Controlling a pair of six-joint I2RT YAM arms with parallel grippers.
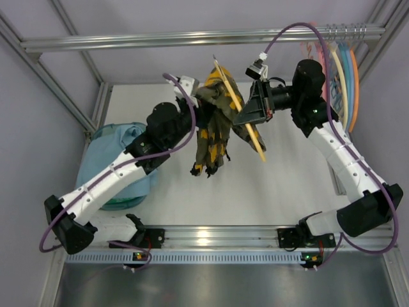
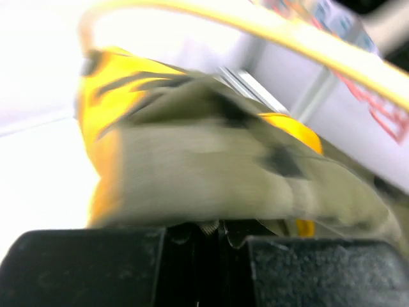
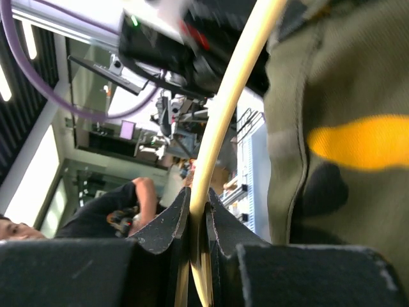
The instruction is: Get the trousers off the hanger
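The camouflage trousers [image 1: 214, 128] hang limp over the pale yellow hanger [image 1: 246, 125], held in the air above the table's middle. My left gripper [image 1: 198, 112] is shut on the trousers' upper left part; the left wrist view shows olive and yellow-orange cloth [image 2: 211, 173] pressed against the closed jaws, with the hanger's bar [image 2: 307, 38] above. My right gripper [image 1: 246, 115] is shut on the hanger's bar [image 3: 223, 115] from the right; the trousers [image 3: 339, 128] hang just to its right in that view.
A teal basket with light blue clothes [image 1: 118, 153] stands at the table's left. Pink, yellow, blue and orange hangers [image 1: 339, 70] hang from the rail at the back right. The aluminium frame [image 1: 192, 39] crosses above the table [image 1: 275, 185].
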